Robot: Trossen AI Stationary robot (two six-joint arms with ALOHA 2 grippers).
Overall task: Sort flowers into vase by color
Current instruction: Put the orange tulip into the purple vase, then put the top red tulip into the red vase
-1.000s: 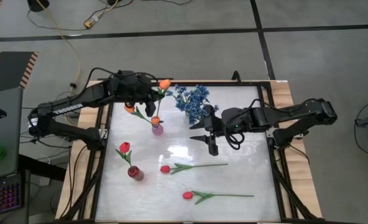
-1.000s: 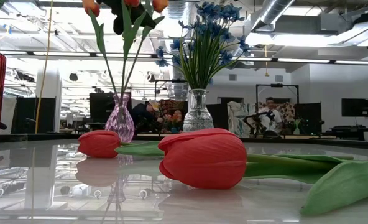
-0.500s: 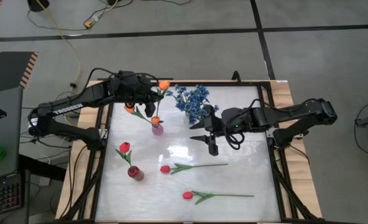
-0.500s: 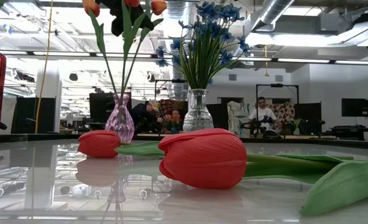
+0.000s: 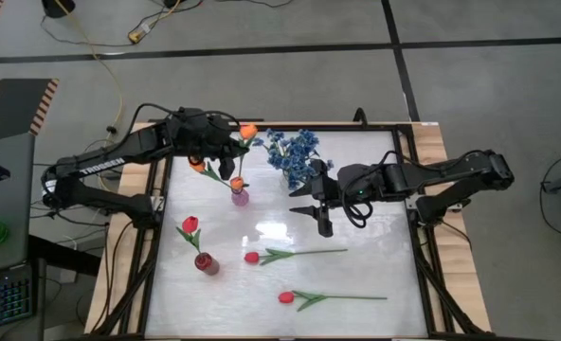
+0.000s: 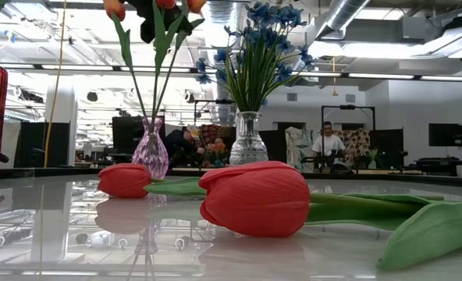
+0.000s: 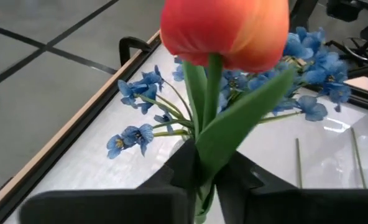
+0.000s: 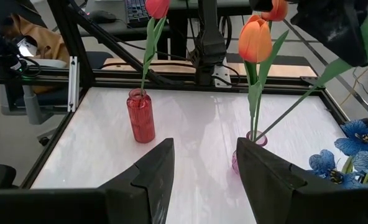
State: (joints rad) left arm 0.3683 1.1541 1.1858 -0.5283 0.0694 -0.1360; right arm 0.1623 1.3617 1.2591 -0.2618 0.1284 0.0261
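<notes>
Your left gripper (image 5: 226, 156) hangs over the pink vase (image 5: 240, 197) at the table's far left, its fingers (image 7: 185, 163) pinched around the green stem of an orange tulip (image 7: 224, 31) whose foot reaches down toward the vase's mouth; two more orange buds (image 5: 236, 183) already stand in that vase. Your right gripper (image 5: 311, 210) waits near the table's middle, just beside the clear vase of blue blossoms (image 5: 293, 150), jaws spread and holding nothing. The red vase (image 5: 205, 262) near the left edge carries one red tulip (image 5: 190, 224). Two red tulips lie flat on the white table (image 5: 375, 246): one (image 5: 252, 257) mid-table, the other (image 5: 286, 297) nearer the front edge.
</notes>
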